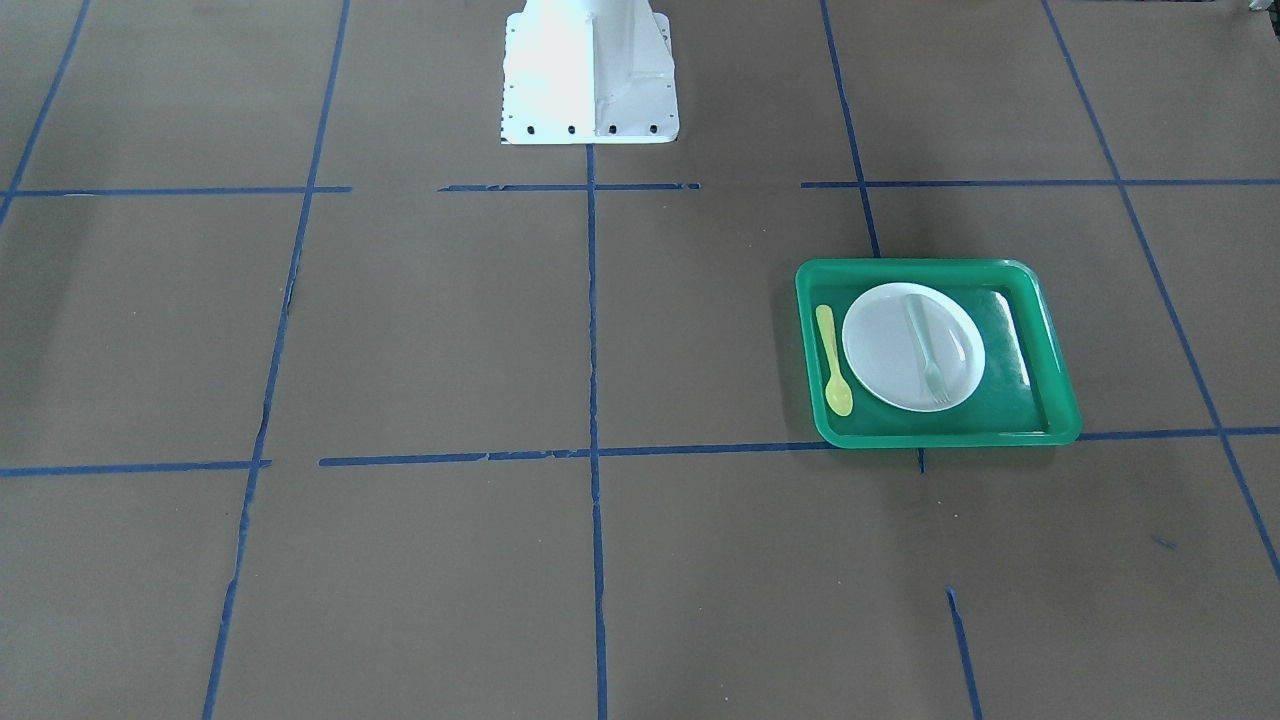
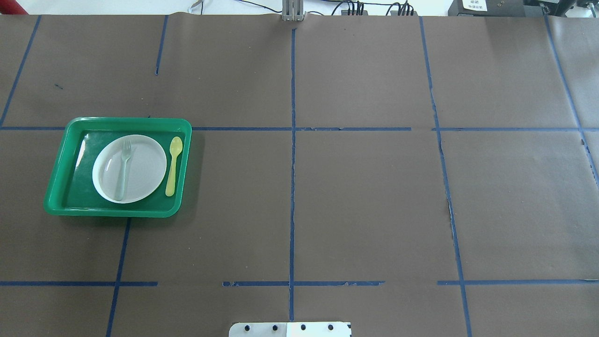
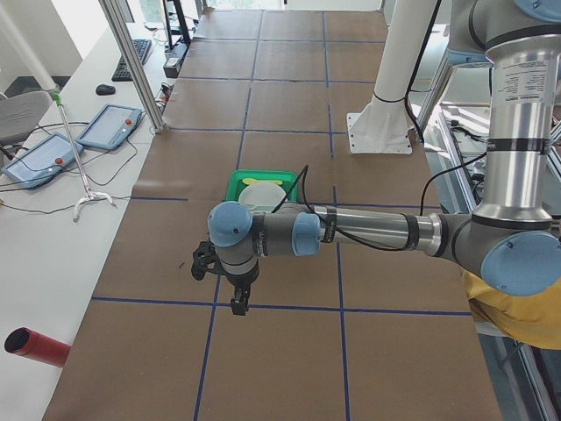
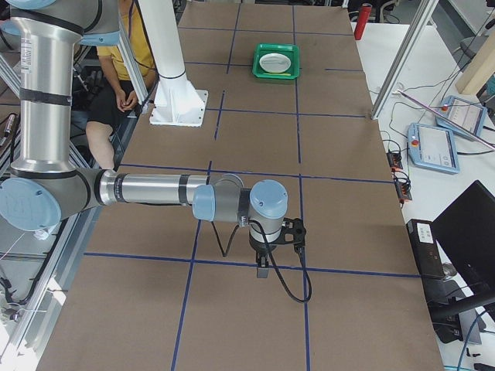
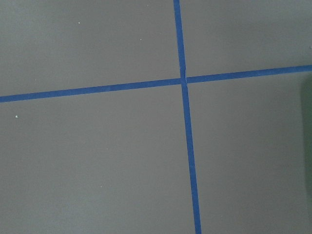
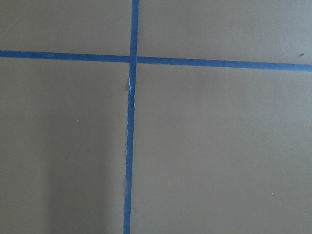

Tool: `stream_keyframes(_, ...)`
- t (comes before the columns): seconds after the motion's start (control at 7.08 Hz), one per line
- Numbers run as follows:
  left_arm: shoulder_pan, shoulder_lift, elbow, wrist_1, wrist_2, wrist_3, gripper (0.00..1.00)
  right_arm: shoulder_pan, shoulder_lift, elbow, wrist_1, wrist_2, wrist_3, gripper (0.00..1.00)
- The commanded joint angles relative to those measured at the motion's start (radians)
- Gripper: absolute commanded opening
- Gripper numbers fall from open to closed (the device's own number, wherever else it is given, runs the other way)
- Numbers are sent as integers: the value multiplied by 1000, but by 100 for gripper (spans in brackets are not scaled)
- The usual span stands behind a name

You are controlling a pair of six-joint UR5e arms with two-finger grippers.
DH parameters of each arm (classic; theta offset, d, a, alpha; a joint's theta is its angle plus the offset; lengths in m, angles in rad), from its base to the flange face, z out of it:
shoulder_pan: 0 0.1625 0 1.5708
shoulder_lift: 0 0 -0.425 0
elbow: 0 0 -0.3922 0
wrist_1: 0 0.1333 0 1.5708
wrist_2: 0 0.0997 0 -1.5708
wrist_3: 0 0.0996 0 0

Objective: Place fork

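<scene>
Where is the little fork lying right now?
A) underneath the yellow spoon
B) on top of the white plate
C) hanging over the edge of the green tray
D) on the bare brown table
B: the fork lies across the white plate inside the green tray, and the yellow spoon rests apart from it, beside the plate.

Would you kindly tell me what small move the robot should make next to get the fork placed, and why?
Probably swing the left gripper toward the green tray to hover above the fork. The fork lies on the white plate in that tray, on the robot's left side. The left gripper hangs over bare table, apart from the tray.
</scene>
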Motion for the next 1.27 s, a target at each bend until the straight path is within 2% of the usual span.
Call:
stream_keyframes(0.0, -2, -2, 3, 2, -7, 3, 100, 0, 0, 0, 0, 0, 1, 100)
stream_keyframes(0.42, 0, 0, 13, -5, -8, 2, 100, 0, 0, 0, 0, 0, 0, 100)
stream_keyframes(0.57, -2, 14, -11, -44, -10, 8, 100, 0, 0, 0, 0, 0, 1, 100)
stream_keyframes(0.71, 9, 11, -12, -186, -28, -3, 100, 0, 0, 0, 0, 0, 0, 100)
stream_keyframes(0.85, 32, 11, -16, -224, -130, -79, 100, 0, 0, 0, 0, 0, 0, 100)
stream_keyframes(1.13, 249, -9, -96, -244, -130, -363, 100, 0, 0, 0, 0, 0, 0, 100)
